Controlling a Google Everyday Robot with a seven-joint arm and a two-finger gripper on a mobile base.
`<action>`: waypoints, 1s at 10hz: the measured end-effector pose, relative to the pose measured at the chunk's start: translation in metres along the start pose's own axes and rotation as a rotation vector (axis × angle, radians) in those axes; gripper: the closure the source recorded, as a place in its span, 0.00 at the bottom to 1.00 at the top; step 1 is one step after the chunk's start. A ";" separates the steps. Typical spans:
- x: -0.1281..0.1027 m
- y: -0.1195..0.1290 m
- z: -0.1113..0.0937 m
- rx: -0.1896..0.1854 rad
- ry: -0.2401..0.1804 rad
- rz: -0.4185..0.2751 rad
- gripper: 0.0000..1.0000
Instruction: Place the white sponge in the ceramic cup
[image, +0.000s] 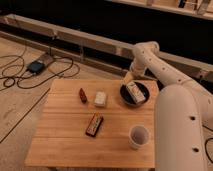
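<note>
The white sponge (101, 98) lies on the wooden table (65, 135), left of the black bowl. The ceramic cup (138, 136) stands upright near the table's front right corner. My gripper (128, 78) hangs at the end of the white arm by the table's far edge, just left of and behind the black bowl, well to the right of the sponge and far from the cup. It holds nothing that I can see.
A black bowl (126, 96) holds a white-and-brown labelled box (135, 92). A dark flat bar with white print (94, 124) lies mid-table. A small reddish-brown object (82, 95) lies left of the sponge. Cables and a blue device (36, 66) lie on the floor at left.
</note>
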 end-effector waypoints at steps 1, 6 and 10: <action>0.000 0.000 0.000 0.000 0.000 0.000 0.20; -0.003 0.000 0.000 -0.018 -0.013 0.002 0.20; -0.002 -0.050 0.000 -0.120 -0.062 0.010 0.20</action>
